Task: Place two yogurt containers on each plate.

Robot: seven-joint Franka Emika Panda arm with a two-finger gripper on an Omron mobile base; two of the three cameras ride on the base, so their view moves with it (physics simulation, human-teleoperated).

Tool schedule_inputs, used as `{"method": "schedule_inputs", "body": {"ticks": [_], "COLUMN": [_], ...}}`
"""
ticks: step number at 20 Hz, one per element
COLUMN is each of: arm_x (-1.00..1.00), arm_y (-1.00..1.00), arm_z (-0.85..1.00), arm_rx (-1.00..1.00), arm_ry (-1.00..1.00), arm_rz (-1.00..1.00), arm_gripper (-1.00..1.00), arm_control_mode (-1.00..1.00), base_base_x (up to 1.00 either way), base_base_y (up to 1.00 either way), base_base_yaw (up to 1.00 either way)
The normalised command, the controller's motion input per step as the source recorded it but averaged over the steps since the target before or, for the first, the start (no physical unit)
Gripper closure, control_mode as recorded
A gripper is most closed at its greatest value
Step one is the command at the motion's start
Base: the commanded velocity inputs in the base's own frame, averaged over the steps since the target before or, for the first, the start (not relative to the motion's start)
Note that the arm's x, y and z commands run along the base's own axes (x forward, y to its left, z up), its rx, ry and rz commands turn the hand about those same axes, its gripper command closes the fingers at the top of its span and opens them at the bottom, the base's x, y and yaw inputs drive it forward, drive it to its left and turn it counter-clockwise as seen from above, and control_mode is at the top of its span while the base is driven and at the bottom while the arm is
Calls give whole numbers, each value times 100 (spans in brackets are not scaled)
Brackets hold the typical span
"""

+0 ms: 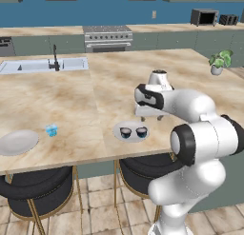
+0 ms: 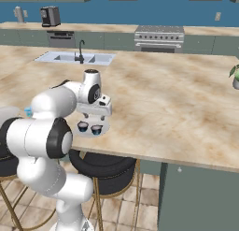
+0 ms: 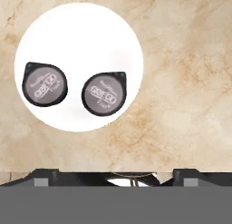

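Above the near plate with two dark cups, the hand points down, jaws apart.

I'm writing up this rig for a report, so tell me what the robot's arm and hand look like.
The arm is glossy white, built of rounded, bulbous segments with dark black bands at the joints. The hand is a white, boxy block with a black face, and its two small dark fingertips are square-edged. No cables are visible.

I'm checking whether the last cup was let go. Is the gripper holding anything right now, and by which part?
Nothing is held. The gripper hangs open above the counter, and both dark yogurt containers sit free on the plate.
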Motion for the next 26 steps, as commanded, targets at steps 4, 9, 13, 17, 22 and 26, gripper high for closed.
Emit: {"method": "schedule_inputs", "body": {"ticks": [4,9,13,17,22,26], "arm_x": [-23,-43,-46,-57,-25,-24], "arm_y": [0,-2,0,-1,-2,-2], "arm_z": [18,21,19,12,13,11], "arm_rx": [0,0,1,0,1,0], "arm_ry": [-7,-10,-4,-5,-6,-7], "arm_rz": [7,5,0,-4,-1,0], "arm_gripper": [-100,-100,-100,-100,-100,-100], "arm_control_mode": [-100,-100,-100,-100,-100,-100], "base_base_x": [0,0,0,0,0,0], "base_base_y": [0,0,0,0,0,0], "base_base_yaw": [0,0,0,0,0,0]}}
